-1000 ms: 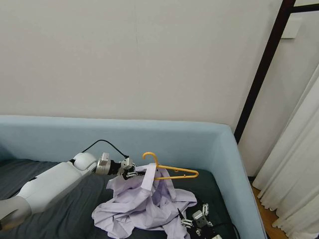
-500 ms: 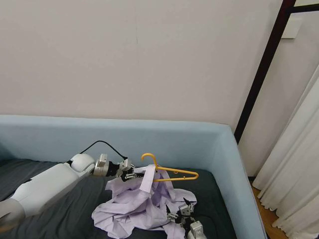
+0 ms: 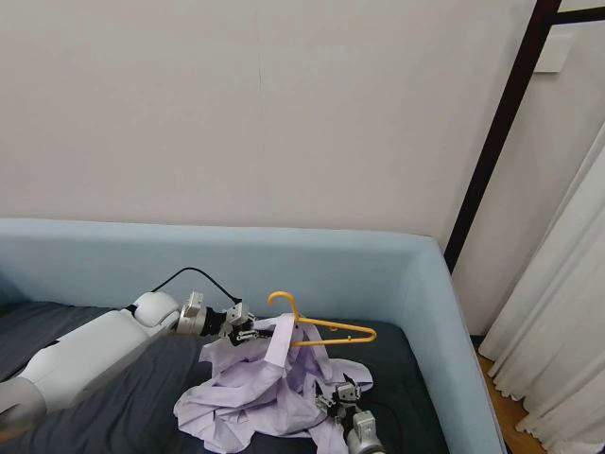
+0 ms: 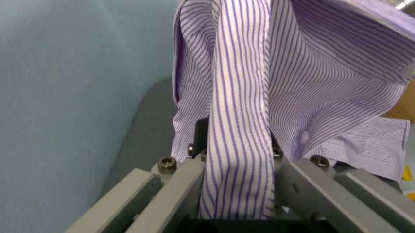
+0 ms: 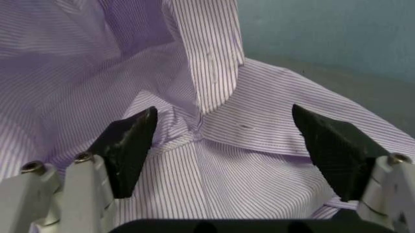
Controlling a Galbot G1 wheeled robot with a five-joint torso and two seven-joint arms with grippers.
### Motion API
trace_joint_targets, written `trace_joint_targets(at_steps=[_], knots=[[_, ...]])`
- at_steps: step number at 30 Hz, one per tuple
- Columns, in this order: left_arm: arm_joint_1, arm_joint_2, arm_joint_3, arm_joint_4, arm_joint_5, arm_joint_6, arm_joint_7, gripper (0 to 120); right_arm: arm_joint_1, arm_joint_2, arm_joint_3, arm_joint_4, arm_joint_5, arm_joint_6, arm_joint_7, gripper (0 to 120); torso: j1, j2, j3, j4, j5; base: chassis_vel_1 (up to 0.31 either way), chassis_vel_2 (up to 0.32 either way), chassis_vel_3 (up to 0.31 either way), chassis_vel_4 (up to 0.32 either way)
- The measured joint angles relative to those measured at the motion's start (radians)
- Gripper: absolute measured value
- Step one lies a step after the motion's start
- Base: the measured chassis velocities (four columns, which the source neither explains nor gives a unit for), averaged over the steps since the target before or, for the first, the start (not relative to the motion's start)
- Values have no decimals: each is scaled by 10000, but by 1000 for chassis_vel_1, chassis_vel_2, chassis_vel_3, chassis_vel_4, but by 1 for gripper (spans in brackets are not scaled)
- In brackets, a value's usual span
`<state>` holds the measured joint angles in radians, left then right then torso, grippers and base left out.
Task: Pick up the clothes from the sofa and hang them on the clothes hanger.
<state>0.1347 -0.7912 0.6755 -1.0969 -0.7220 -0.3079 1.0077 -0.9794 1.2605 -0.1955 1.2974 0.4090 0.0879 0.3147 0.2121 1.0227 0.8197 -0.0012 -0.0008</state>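
**A:** Nearest first: where is the right gripper (image 3: 338, 392)?

**B:** At the 5 o'clock edge of the striped shirt (image 3: 255, 397), which lies heaped on the sofa (image 3: 397, 274) seat. Its jaws are spread wide over the collar fold and hold nothing.

**A:** How should it grip?

**B:** I'd lower onto one layer beside the collar and close firmly, without bunching several folds.

**A:** And farther off?

**B:** At the heap's 11 o'clock the left gripper (image 3: 248, 330) has its jaws clamped on a strip of shirt, which crosses the yellow hanger (image 3: 331, 327) just below its hook. Hold that steady, or the hanger may slip.
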Motion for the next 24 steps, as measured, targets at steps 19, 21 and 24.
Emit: trace_joint_targets(at_steps=[19, 21, 24], knots=[[-127, -210, 58, 103, -28, 37, 28, 1, 113, 395, 182, -489, -229, 64, -99, 10, 0, 0, 0, 0, 0, 0, 0, 0, 0], [-128, -191, 16, 116, -52, 37, 28, 1, 114, 351, 184, -489, -217, 69, -102, 4, 0, 0, 0, 0, 0, 0, 0, 0, 0], [-129, -114, -10, 110, -59, 36, 53, 1, 114, 236, 187, -419, -138, 70, -124, 0, 0, 0, 0, 0, 0, 0, 0, 0, 0]])
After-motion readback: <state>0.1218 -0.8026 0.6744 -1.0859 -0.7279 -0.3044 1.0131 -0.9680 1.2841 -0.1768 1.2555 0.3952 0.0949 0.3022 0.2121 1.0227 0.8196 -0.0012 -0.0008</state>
